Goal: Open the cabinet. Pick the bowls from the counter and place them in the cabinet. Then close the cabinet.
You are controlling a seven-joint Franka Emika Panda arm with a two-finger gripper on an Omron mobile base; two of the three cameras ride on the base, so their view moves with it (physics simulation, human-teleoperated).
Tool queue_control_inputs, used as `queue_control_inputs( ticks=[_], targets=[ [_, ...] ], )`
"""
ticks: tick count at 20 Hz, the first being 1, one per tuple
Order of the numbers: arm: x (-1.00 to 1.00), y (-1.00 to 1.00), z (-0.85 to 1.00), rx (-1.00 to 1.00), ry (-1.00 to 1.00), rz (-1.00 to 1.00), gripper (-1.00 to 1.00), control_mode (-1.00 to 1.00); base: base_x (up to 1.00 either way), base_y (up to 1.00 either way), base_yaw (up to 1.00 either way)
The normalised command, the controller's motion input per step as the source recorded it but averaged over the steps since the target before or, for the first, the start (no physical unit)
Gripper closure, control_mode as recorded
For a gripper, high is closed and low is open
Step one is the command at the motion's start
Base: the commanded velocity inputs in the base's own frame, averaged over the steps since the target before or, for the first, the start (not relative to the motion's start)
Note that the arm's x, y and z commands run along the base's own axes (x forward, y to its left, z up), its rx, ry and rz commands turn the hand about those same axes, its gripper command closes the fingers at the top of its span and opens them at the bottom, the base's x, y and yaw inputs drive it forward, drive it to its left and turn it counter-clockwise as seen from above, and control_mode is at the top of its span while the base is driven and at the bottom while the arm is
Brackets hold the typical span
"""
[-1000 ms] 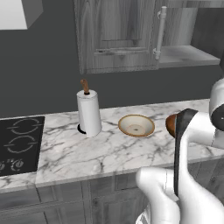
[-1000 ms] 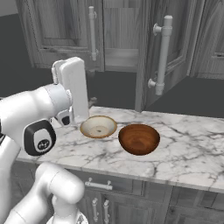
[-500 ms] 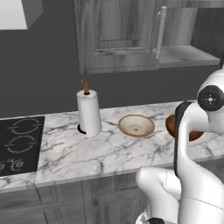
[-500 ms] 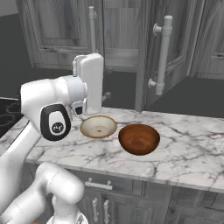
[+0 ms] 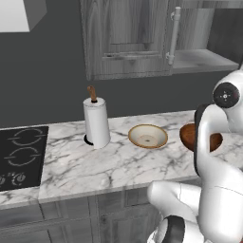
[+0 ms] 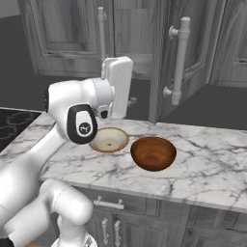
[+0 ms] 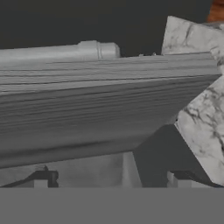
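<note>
The cabinet [image 5: 128, 40] hangs above the counter [image 5: 114, 163] with its right door [image 6: 185, 58] swung open and a grey shelf [image 5: 201, 59] showing inside. A cream bowl with a tan rim [image 6: 110, 140] and a reddish-brown bowl [image 6: 153, 153] sit side by side on the marble. In the left base view my arm covers part of the brown bowl [image 5: 189, 135]. My white hand [image 6: 118, 87] hovers above the cream bowl, left of the open door. In the hand view my gripper [image 7: 111, 178] is open and holds nothing, looking at the door's lower edge and handle [image 7: 94, 50].
A paper towel roll [image 5: 96, 123] stands on the counter left of the cream bowl [image 5: 148, 136]. The black cooktop [image 5: 21, 159] lies at the far left. The left cabinet door [image 6: 72, 34] is closed, with its bar handle [image 6: 101, 34] upright.
My hand has swung right and risen slightly, from left of the bowls to above the cream bowl near the open door. Both bowls and the door stay put.
</note>
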Motion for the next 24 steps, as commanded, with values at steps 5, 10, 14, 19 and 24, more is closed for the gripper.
queue_control_inputs(
  ticks=[5, 10, 14, 19, 24],
  targets=[
    [0.49, -0.24, -0.11, 0.01, 0.00, 0.04, -1.00, -1.00, 0.00, 0.00, 0.00],
    [0.25, -0.51, -0.07, 0.03, 0.00, 0.03, -1.00, -1.00, 0.00, 0.00, 0.00],
    [0.34, -0.35, -0.09, 0.00, 0.00, 0.00, -1.00, -1.00, 0.00, 0.00, 0.00],
    [0.30, -0.25, -0.08, 0.00, 0.00, -0.04, -1.00, -1.00, 0.00, 0.00, 0.00],
    [0.08, -0.42, -0.06, 0.01, -0.01, -0.16, -1.00, -1.00, 0.00, 0.00, 0.00]
  ],
)
